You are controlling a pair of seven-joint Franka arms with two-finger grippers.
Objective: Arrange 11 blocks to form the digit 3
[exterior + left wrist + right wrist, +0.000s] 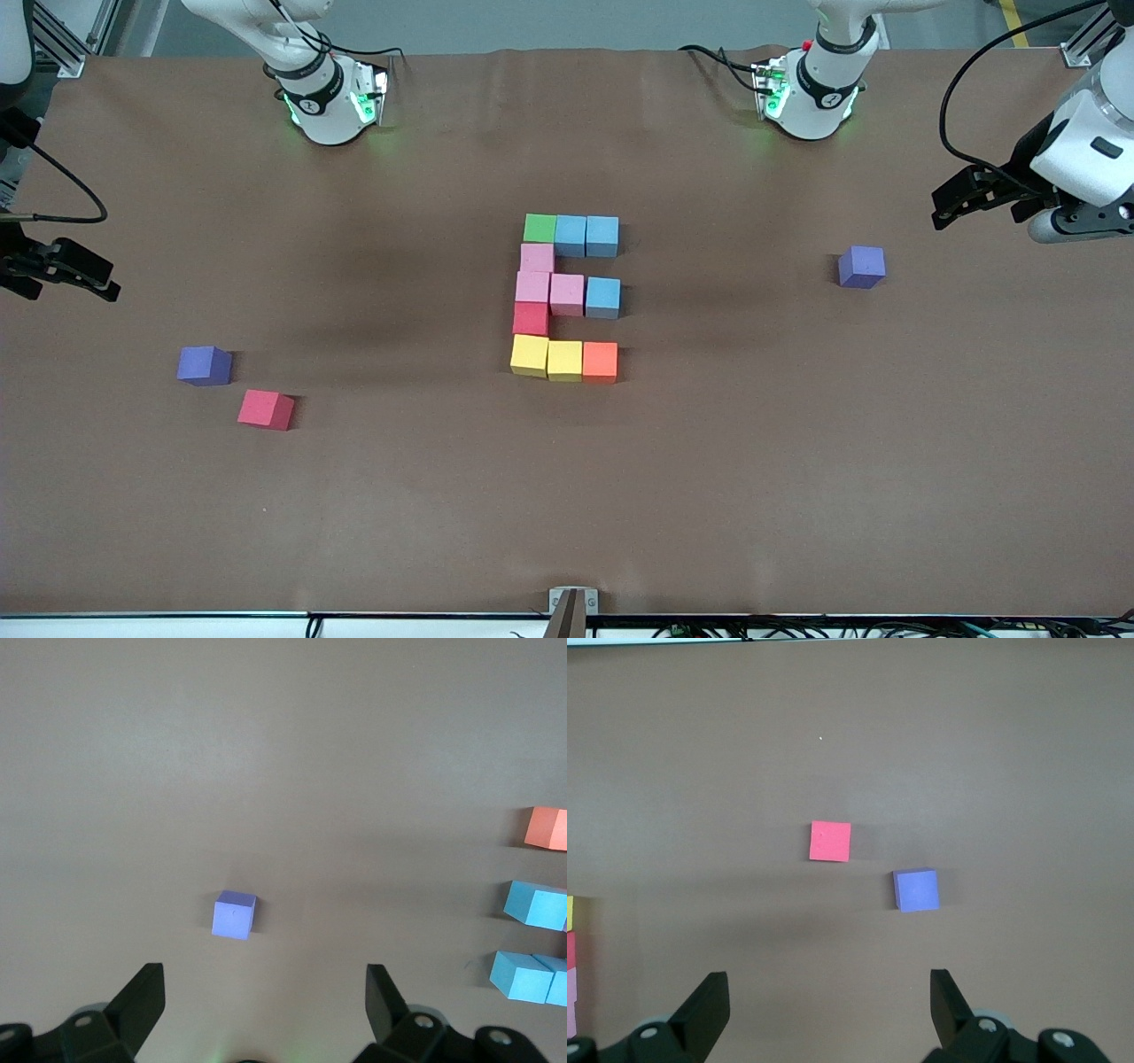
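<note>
The blocks sit touching in the middle of the table as the digit 3 [567, 295], mirrored like an "E". Its top bar is green [539, 228] and two light blue [586, 235]. Pink cubes [535, 273] and a red one [531, 318] form the side, with pink and light blue [602, 297] as the middle bar. Two yellow [547, 357] and an orange [600, 361] make the bottom bar. My left gripper [941, 206] [264, 979] hangs open and empty over the left arm's end of the table. My right gripper [108, 276] [828, 983] hangs open and empty over the right arm's end.
One purple cube [861, 267] [234, 914] lies alone toward the left arm's end. Another purple cube [205, 365] [916, 889] and a loose red cube [266, 409] [831, 841] lie toward the right arm's end, nearer the front camera than the figure's middle.
</note>
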